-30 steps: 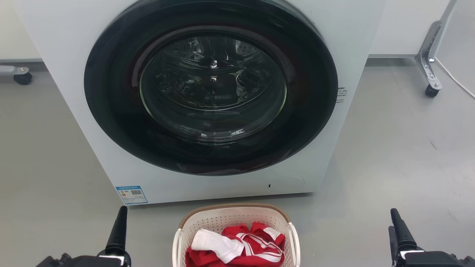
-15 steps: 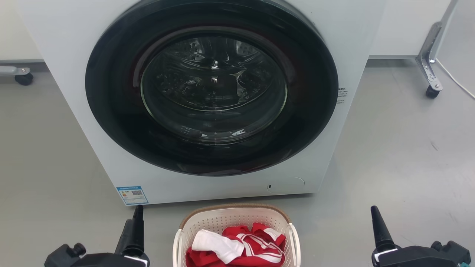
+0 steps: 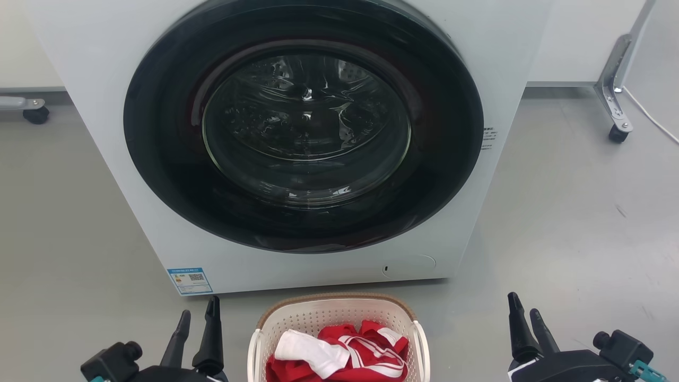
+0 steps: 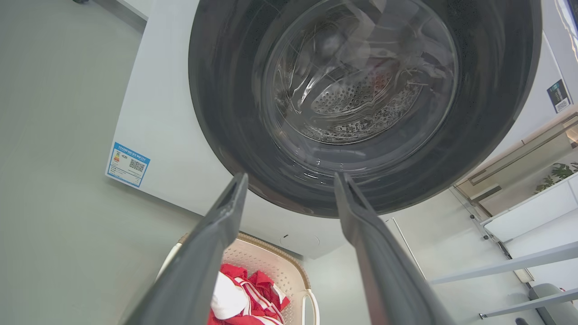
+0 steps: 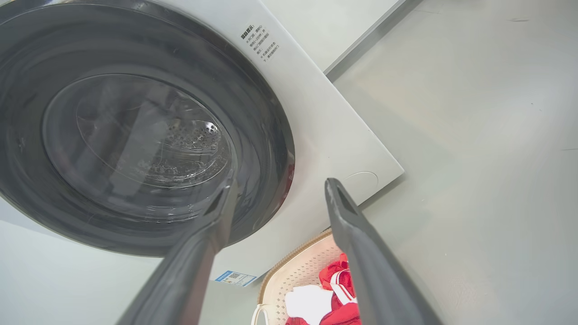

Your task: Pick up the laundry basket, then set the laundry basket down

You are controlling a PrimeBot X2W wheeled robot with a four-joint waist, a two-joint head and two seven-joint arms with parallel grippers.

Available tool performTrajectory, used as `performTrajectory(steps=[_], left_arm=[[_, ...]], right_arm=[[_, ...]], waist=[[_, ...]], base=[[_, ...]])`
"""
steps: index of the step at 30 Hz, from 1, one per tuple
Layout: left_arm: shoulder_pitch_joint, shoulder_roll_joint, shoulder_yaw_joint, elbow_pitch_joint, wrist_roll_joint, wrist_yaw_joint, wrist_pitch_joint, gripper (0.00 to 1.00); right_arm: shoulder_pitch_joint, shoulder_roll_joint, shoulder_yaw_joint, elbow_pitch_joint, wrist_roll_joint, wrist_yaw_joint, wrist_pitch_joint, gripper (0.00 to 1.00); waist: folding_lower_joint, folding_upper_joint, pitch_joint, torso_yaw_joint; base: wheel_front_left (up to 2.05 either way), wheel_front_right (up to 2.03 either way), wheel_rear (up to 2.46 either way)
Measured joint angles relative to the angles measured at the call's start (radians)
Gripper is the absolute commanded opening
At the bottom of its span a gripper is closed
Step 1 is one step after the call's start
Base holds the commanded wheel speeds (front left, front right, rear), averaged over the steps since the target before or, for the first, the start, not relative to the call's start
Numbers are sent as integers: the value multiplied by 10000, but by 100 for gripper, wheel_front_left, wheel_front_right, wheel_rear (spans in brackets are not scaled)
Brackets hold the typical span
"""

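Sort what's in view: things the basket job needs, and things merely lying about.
For the job: laundry basket, left tool, right tool.
Just there: washing machine, red and white clothes inside the basket, wheeled metal leg at far right, blue label on the machine.

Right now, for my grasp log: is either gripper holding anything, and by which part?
Nothing: left gripper and right gripper are open, apart from the laundry basket.

Laundry test area in a lab-like room: front-loading washing machine [image 3: 305, 127] on bare grey floor [image 3: 573, 223], laundry basket [image 3: 334, 298] at bottom centre, caster-footed metal frame [image 3: 614, 79] at upper right, caster wheel [image 3: 36, 114] at upper left.
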Motion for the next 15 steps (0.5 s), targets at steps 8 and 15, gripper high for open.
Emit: performTrajectory(steps=[8, 15], left_arm=[[69, 104, -244, -278, 1390, 184, -318, 100], [198, 138, -435, -537, 2552, 353, -581, 100]], right_arm=[[2, -12, 276, -123, -1227, -242, -301, 100], [6, -31, 451, -297, -2242, -389, -560, 100]], waist=[[0, 0, -15, 2], [0, 0, -19, 5]], base=[[0, 0, 0], [0, 0, 0]])
